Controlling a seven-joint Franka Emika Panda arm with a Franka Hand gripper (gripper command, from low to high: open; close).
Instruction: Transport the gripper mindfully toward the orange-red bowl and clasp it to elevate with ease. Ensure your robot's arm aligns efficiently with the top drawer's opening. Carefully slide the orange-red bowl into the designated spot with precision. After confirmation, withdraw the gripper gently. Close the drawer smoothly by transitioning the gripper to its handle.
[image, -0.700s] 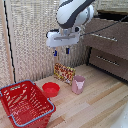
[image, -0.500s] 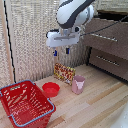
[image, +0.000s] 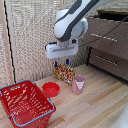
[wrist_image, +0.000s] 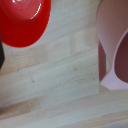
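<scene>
The orange-red bowl (image: 51, 89) sits on the wooden table between the red basket and the pink cup. It also shows in the wrist view (wrist_image: 22, 20), with nothing in it. My gripper (image: 61, 63) hangs open and empty above and a little behind the bowl, well clear of it. Its white head (image: 62, 50) is on the robot's arm (image: 72, 22). The top drawer (image: 107, 34) of the dresser is at the exterior view's right, with dark space above its front. Its silver handle (image: 102, 36) runs across the front.
A red mesh basket (image: 25, 102) with a blue rim stands at the exterior view's left. A pink cup (image: 78, 84) (wrist_image: 115, 45) stands right of the bowl. A patterned box (image: 63, 73) stands behind them. A lower drawer (image: 110, 61) sits below the top one.
The arm and gripper have come down a little toward the table. The bowl, cup and basket have not moved.
</scene>
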